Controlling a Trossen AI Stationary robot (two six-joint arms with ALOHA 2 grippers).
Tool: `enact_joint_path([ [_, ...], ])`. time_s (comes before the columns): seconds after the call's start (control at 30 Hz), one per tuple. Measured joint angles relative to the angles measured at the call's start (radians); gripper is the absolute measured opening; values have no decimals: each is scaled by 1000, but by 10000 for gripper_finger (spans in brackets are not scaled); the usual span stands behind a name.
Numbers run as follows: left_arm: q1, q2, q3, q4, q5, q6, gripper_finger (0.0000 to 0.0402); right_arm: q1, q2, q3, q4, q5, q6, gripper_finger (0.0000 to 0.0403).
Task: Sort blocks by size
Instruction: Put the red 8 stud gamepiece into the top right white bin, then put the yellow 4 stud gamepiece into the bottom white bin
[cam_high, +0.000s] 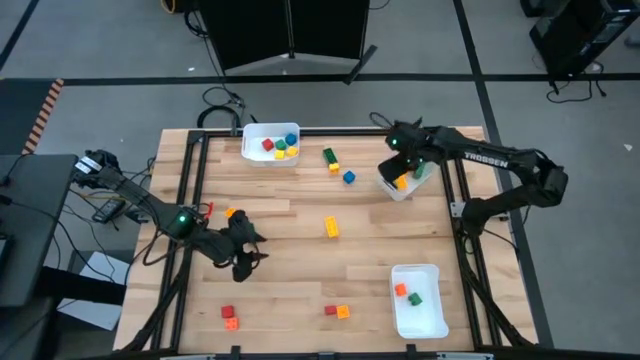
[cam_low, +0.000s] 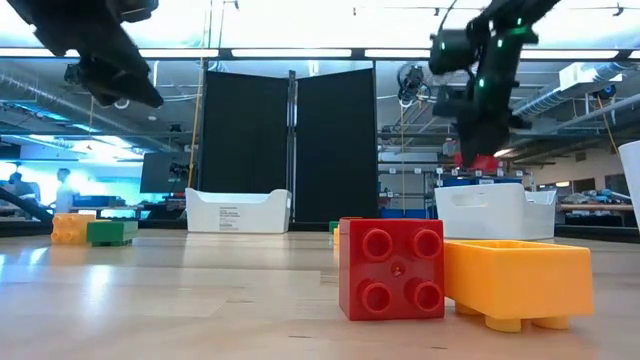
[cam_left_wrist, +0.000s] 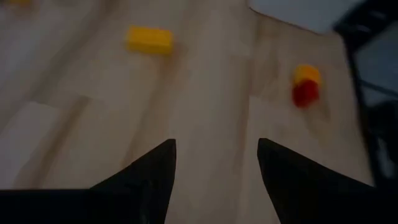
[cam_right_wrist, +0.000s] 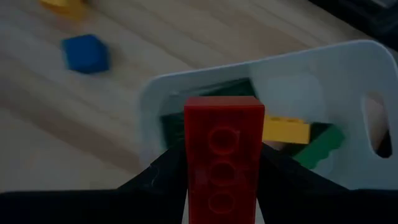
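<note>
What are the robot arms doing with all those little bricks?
They're sorting toy bricks into white bins. The right gripper holds a long red brick above a bin that already has yellow and green bricks inside. The left gripper is open and empty over the wooden table, where more bricks still lie loose.
</note>
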Motion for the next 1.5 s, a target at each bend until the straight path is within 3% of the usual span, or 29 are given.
enact_joint_path([
  [0.23,2,0,0,20,-133,2,234,-172,82,-36,39,-100,-76,157],
  [0.6,2,0,0,78,-136,3,234,-205,190,-36,44,-106,-110,183],
  [1.13,6,0,0,86,-147,3,237,-204,116,-36,52,-115,-138,227],
  [1.5,6,0,0,89,-154,3,291,-204,21,-35,33,-115,-120,295],
])
